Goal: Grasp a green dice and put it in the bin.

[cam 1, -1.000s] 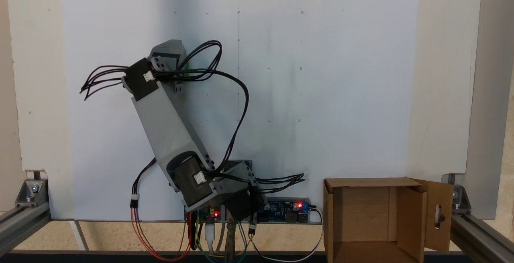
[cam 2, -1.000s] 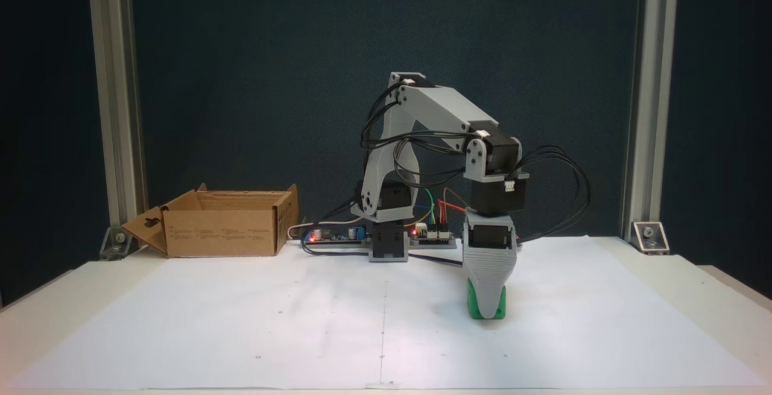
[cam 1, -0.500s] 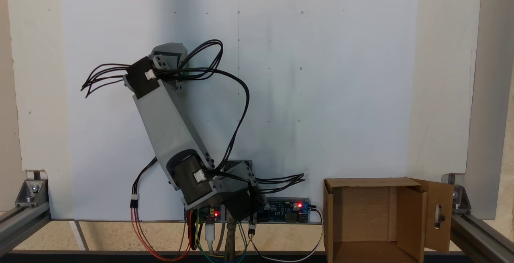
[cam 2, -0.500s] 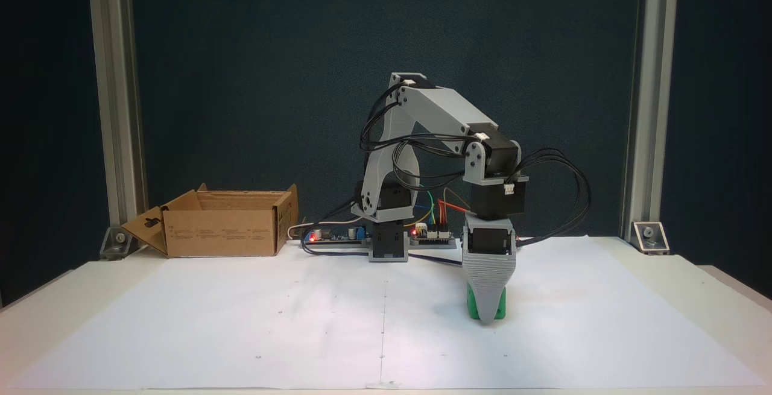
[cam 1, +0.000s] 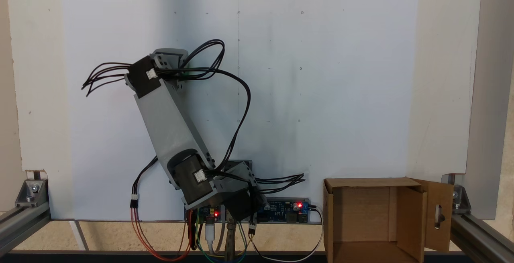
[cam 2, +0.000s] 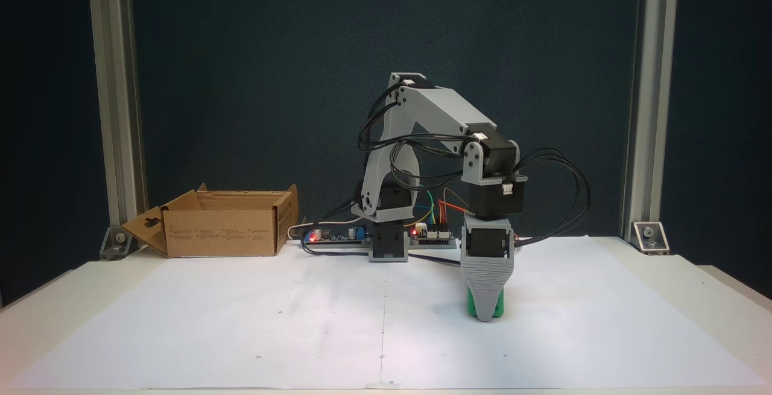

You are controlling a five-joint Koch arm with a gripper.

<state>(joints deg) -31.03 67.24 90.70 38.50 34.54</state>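
Down at the white paper on the bench [cam 2: 241, 322], our claw [cam 2: 486, 315] stands upright with its near jaw in front of the green dice [cam 2: 471, 306]; the far jaw is hidden, so we cannot tell whether it grips. We see green on both sides of that jaw, low and apparently on the paper. If the jaws catch only a rounded edge, we judge the dice could squirt out on lifting. Beyond, the bin [cam 2: 223, 232] sits well apart, beside the arm's base, so a weak hold risks a drop mid-swing.
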